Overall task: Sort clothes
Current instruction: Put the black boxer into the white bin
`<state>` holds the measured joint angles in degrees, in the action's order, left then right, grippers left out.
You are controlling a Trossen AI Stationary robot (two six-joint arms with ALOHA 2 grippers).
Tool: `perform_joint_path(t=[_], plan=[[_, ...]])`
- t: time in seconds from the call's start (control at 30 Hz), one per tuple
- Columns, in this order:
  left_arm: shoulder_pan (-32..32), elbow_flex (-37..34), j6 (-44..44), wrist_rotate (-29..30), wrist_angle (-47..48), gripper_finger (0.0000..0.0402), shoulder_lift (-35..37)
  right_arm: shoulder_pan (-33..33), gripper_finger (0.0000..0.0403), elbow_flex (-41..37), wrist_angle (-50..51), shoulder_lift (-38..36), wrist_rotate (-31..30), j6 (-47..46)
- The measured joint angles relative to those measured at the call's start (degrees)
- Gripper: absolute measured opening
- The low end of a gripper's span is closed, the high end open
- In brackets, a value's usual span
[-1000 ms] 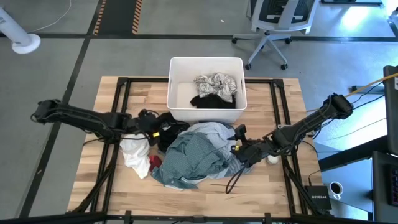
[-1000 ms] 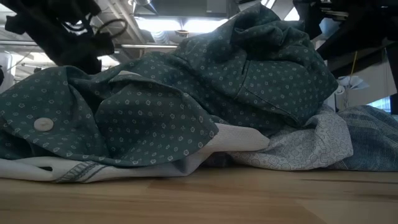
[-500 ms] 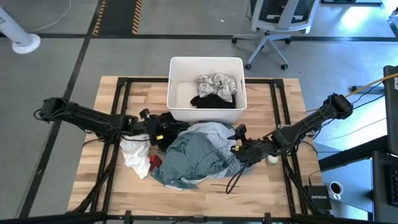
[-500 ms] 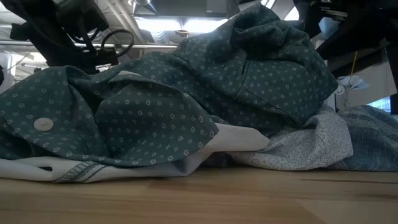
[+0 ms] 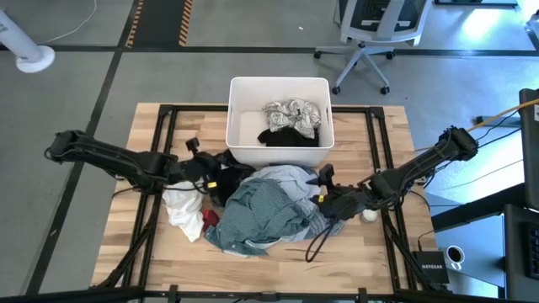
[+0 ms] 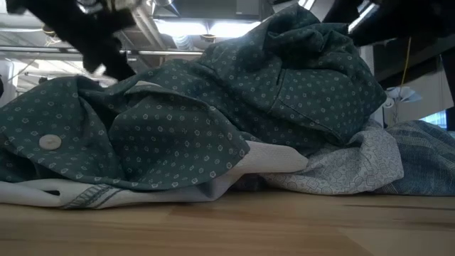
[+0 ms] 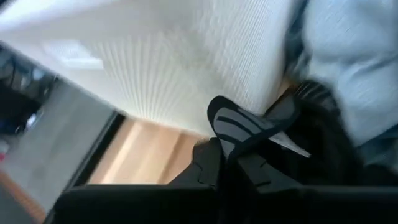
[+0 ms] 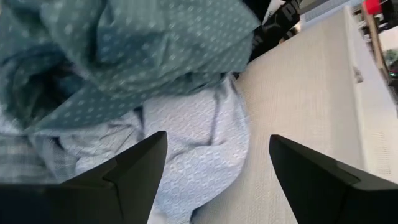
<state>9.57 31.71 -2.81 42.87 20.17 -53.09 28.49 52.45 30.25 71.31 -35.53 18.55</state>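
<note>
The clothes lie heaped in front of the white tub [image 5: 278, 84]. A green dotted shirt [image 5: 261, 215] lies on top and a pale blue shirt [image 5: 286, 177] under it. A black piece [image 5: 229, 172] sits at the heap's far left. A white piece [image 5: 181, 210] and a small red one [image 5: 210, 219] lie at its left. My left gripper [image 5: 205, 171] is shut at the black piece beside the tub's near left corner. My right gripper [image 5: 324, 195] stands open at the heap's right side, its fingers over the pale blue shirt [image 8: 186, 137]. My left gripper [image 7: 249, 146] comes level from the table's left and is shut at the left edge of the black piece [image 7: 326, 143], close to the tub wall [image 7: 186, 68]. The fingers hide the place of contact, so layers and depth cannot be told. The black piece still lies on the heap.
Inside the tub lie a grey-white patterned garment [image 5: 295, 111] and a black one [image 5: 290, 135]. A small white ball [image 5: 369, 215] sits on the table right of my right gripper. Bare wood shows at the table's left, right and near edges. An office chair [image 5: 370, 34] stands beyond the table.
My left gripper has shut at the black piece. It went a little toward the heap, then drew back toward the table's left. The heap keeps its shape.
</note>
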Motion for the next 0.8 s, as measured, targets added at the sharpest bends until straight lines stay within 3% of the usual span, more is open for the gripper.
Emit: perform_joint_path(t=[0.2, 0.3, 0.4, 0.6, 0.8], plan=[[5.1, 5.9, 3.7, 0.0, 9.6, 0.0003, 3.6, 0.0, 0.0301, 0.8, -0.7, 0.0, 0.0, -0.1], [8.0, 8.4, 6.2, 0.0, 9.3, 0.0005, 5.3, 0.0, 0.0301, 0.8, -2.1, 0.0, 0.0, 0.2], [10.4, 10.7, 10.5, 0.0, 5.7, 0.0003, 6.4, 0.0, 0.0301, 0.8, -6.9, 0.0, -0.6, 3.1], [12.6, 12.4, 22.2, -1.8, -7.6, 0.0005, 6.6, -0.2, 0.0301, 0.9, -28.2, 0.9, 1.6, 15.7], [12.8, 12.4, 29.6, -14.5, -18.7, 0.0003, 6.1, -5.5, 0.0301, 0.9, -36.3, 3.3, 4.9, 20.7]])
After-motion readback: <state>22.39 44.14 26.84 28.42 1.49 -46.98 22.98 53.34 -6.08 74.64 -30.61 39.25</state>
